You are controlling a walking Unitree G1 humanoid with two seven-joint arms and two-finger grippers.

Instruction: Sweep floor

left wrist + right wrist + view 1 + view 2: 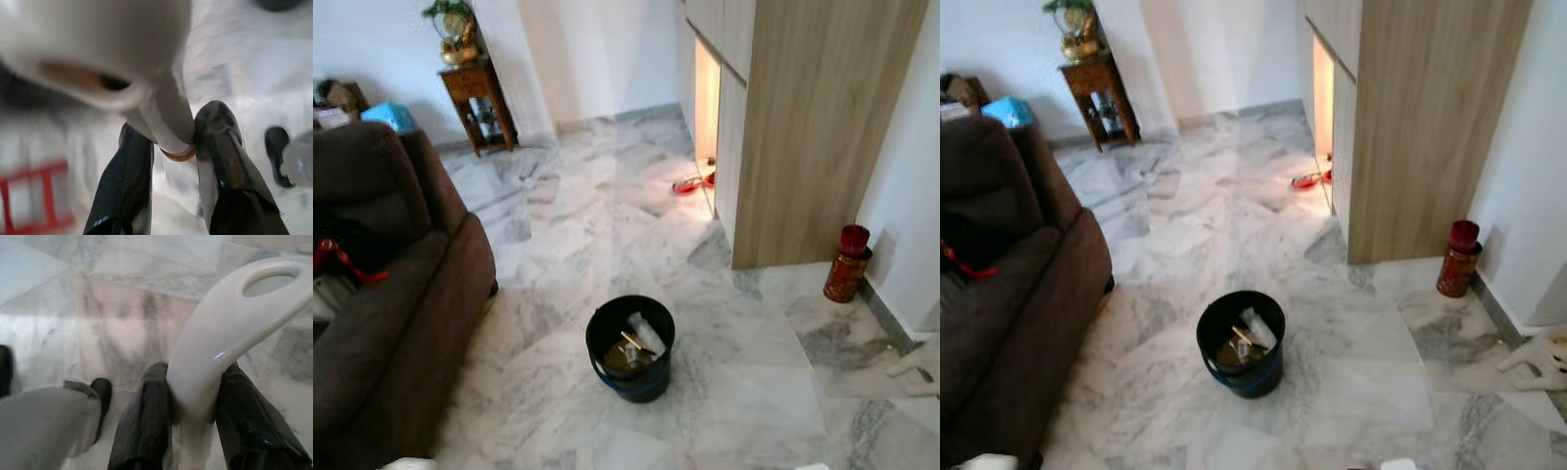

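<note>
My left gripper (173, 128) is shut on a white plastic handle (98, 44) with an orange ring just below the fingers; the handle's end bulges close to the camera. In the right wrist view my right gripper (193, 378) is shut on a curved white handle (230, 318) ending in an oval loop, held above the marble floor (122, 333). The tools' lower ends are hidden. White handle tips (406, 463) peek in at the bottom edge of the eye views. A black bin (629, 348) holding paper and scraps stands on the floor straight ahead.
A brown sofa (391, 294) fills the left side. A tall wooden cabinet (803, 127) stands at the right, with a red cylinder (848, 262) by the wall and a red object (688, 184) at its lit gap. A small wooden side table (480, 103) is at the far wall.
</note>
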